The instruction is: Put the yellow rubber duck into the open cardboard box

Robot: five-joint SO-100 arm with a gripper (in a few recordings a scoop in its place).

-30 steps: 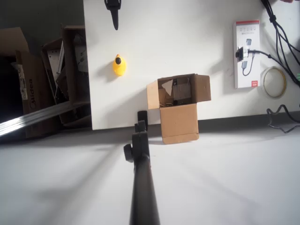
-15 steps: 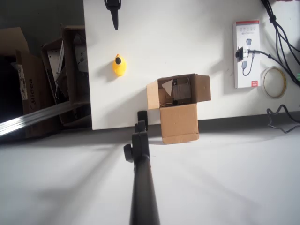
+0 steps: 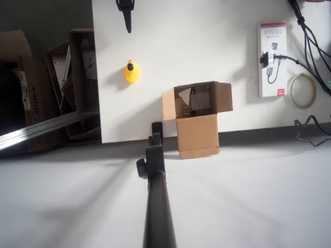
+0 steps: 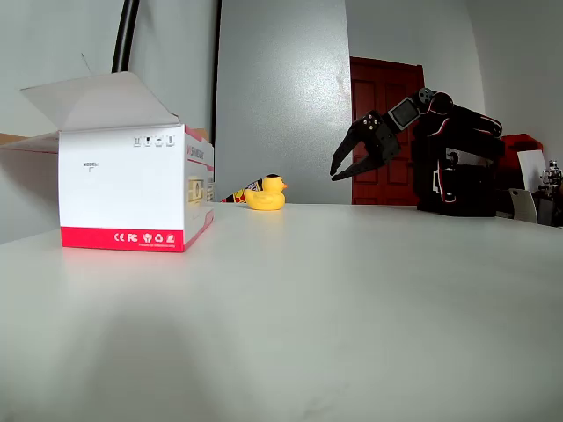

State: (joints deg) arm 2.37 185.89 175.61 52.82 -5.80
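**White table, arm raised, duck lying free**

A white table (image 3: 207, 31) is filling the upper part of the overhead view, with a pale floor below its edge and dark cartons (image 3: 46, 88) standing off its left side. In the fixed view a grey wall and a dark red door are showing behind the table.

In the fixed view, the black gripper (image 4: 345, 164) is hanging in the air at the right, its two fingers shut and holding nothing. Its arm (image 4: 453, 158) is sitting folded behind it. In the overhead view, the gripper (image 3: 125, 15) is showing as a dark point at the top edge, aiming down the picture toward the duck, well apart from it.

The duck (image 3: 131, 72) is sitting on the table below the gripper in the overhead view, with bare table all round it. In the fixed view the duck (image 4: 266, 193) is resting on the far part of the table, left of the gripper and lower.

The box (image 3: 196, 118) is standing at the table's near edge, down and right of the duck, flaps spread open, one flap hanging over the edge.

Further right in the overhead view, a white carton (image 3: 272, 59) with a red stripe is lying flat, with cables (image 3: 310, 36) and a tape roll (image 3: 302, 90) beside it. A dark pole (image 3: 156, 196) is rising from the bottom of that view.
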